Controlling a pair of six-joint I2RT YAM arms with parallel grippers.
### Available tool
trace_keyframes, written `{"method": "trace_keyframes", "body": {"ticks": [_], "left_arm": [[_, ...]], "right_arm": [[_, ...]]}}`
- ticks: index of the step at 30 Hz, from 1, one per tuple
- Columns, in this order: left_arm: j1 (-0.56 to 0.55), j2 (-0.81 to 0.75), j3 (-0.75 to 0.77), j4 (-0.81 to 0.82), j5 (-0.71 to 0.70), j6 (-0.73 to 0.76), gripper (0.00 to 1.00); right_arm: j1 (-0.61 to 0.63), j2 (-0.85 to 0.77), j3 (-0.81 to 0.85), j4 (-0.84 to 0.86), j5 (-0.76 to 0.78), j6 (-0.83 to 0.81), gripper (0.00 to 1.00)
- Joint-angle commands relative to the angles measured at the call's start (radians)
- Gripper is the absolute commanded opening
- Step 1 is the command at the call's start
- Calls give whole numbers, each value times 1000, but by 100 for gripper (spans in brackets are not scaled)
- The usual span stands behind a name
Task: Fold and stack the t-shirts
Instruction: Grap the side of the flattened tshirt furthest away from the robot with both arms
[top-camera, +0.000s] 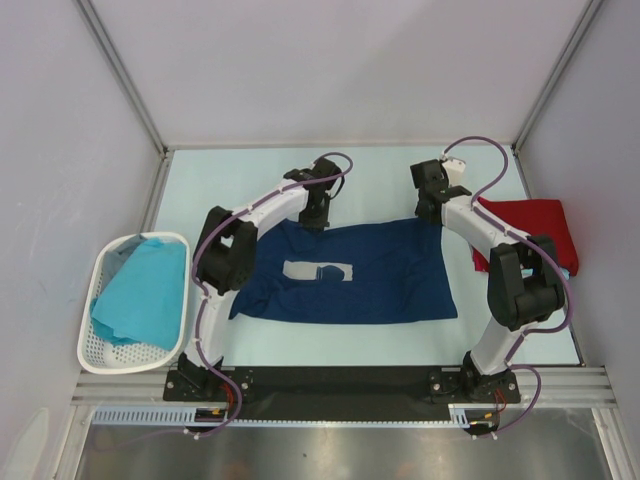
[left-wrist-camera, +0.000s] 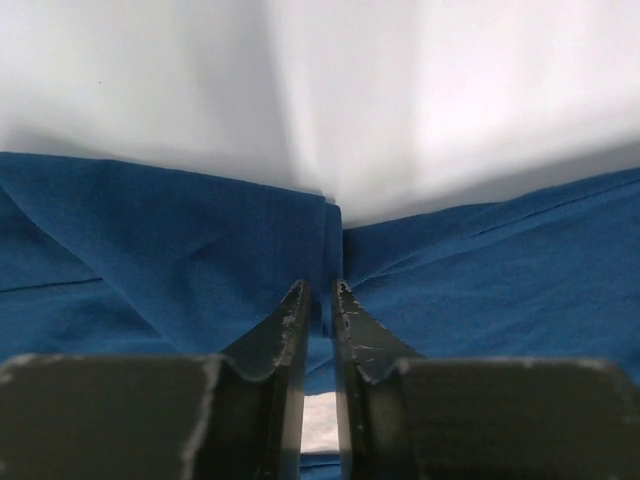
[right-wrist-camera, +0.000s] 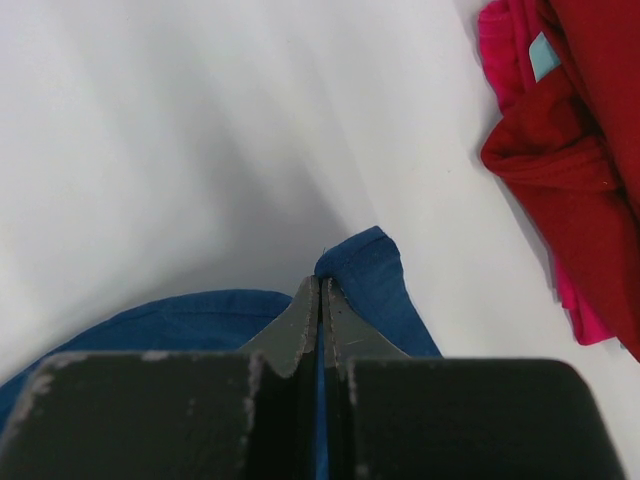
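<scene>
A navy blue t-shirt with a pale grey chest print lies spread on the table. My left gripper is closing on its far left edge; in the left wrist view a fold of the navy shirt is between the fingertips. My right gripper is shut on the far right corner of the navy shirt. A red t-shirt lies crumpled at the right and also shows in the right wrist view. A turquoise t-shirt lies in the basket.
A white perforated plastic basket stands at the left front of the table. Grey walls with metal frame posts enclose the pale table on three sides. The arm bases sit on a black rail at the near edge.
</scene>
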Motion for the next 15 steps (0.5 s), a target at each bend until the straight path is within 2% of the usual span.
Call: {"method": "trace_keyframes", "body": {"ticks": [1, 5, 11, 12, 15], "left_arm": [[-4, 0, -2, 5, -3, -6, 13], [-4, -13, -2, 4, -12, -6, 1], [-3, -28, 1, -4, -33, 2, 1], [-3, -28, 8, -4, -32, 3, 14], [-3, -16, 24, -9, -27, 8, 29]], "right_arm": [[4, -37, -3, 21, 29, -2, 0], [5, -37, -3, 21, 29, -1, 0], [7, -37, -2, 23, 26, -1, 0], [7, -37, -3, 21, 26, -1, 0], [8, -37, -6, 21, 27, -1, 0]]}}
